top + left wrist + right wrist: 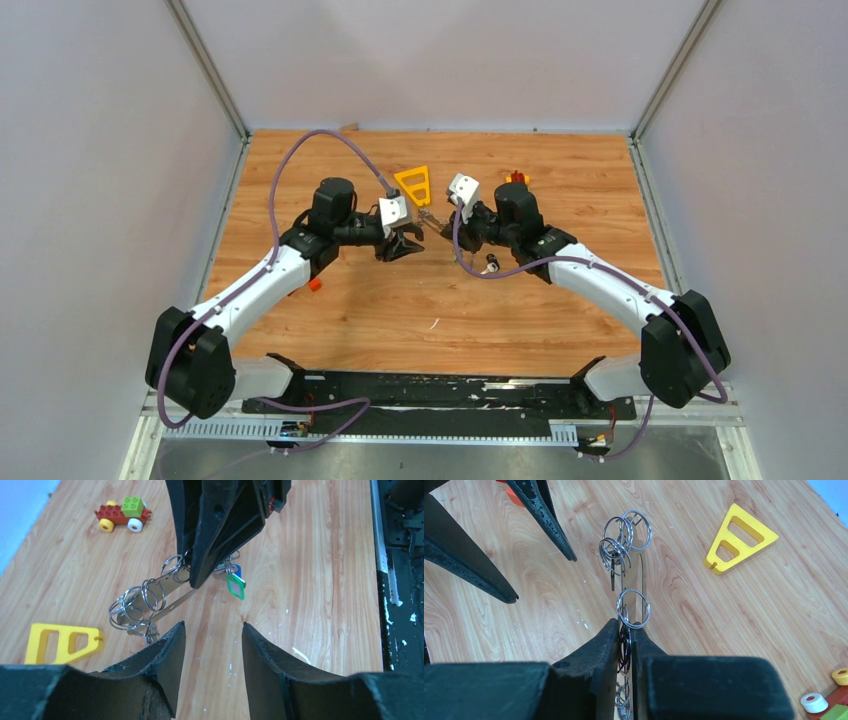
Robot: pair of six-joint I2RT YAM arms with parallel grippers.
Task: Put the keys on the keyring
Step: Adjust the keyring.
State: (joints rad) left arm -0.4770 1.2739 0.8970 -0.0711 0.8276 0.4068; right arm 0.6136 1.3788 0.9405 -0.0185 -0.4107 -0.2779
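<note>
The keyring (pixel 644 580), a long silver loop, sticks out level from my right gripper (pixel 625 627), which is shut on its near end. Several small split rings (pixel 624 535) are threaded on it. In the left wrist view the keyring (pixel 170 584) slants down from the right gripper's fingers (pixel 215 535), and keys with green (pixel 236 586) and blue tags hang beside those fingers. My left gripper (pixel 213 630) is open and holds nothing, just short of the ring's free end. From above, the left gripper (pixel 408 245) and the right gripper (pixel 443 222) face each other mid-table.
A yellow plastic triangle frame (pixel 414 183) lies just behind the grippers. A red, green and yellow toy car (pixel 122 514) stands further off. A small orange piece (pixel 314 285) lies by the left arm, and a small dark object (pixel 490 264) by the right arm.
</note>
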